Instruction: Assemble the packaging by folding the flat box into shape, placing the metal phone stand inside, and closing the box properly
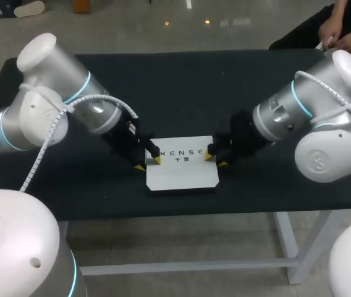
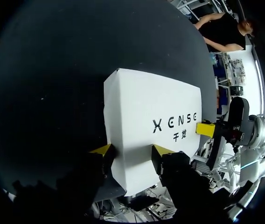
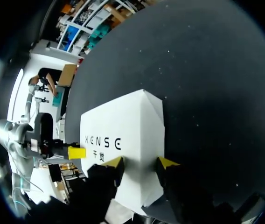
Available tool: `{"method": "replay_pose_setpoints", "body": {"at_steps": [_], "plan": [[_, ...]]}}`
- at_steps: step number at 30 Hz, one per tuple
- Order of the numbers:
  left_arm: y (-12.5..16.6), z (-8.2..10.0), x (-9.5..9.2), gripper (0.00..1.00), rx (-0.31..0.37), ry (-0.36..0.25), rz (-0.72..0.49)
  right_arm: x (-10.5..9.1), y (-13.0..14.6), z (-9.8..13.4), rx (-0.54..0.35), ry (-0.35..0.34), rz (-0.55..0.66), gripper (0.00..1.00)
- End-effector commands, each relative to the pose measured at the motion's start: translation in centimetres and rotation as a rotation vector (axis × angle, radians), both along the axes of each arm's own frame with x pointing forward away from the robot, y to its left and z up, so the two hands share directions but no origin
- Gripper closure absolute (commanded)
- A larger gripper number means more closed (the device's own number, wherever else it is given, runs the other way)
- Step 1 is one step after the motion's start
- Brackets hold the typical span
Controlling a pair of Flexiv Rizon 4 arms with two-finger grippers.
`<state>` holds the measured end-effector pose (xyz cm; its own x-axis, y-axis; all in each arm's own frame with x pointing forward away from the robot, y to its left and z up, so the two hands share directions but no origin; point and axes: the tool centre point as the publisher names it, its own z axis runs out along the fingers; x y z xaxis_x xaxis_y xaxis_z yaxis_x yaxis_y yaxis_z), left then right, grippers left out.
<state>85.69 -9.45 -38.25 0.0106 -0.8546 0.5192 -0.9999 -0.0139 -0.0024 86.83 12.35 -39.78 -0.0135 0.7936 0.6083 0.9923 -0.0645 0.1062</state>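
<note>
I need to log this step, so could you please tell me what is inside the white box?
Nothing inside shows. The white box lies closed on the table, its printed top covering the whole interior, so whether anything is in it cannot be told.

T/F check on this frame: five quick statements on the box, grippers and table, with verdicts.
1. The box sits on the table. True.
2. The box's top is blank. False: it carries dark print.
3. The left gripper is at one end of the box. True.
4. The right gripper hangs far from the box. False: it is at the box's other end.
5. Both grippers' fingers stand apart. True.
</note>
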Motion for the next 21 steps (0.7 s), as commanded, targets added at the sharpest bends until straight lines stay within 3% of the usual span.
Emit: {"method": "replay_pose_setpoints", "body": {"at_steps": [1,21], "plan": [[-0.6,-0.2,0.0,0.50,-0.010,0.005,0.002,0.5,1.1,-0.9,0.012,0.026,0.014,0.53],[-0.7,0.8,0.6,0.51,-0.058,0.076,0.015,1.2,0.8,-0.2,0.010,0.061,-0.009,0.53]]}}
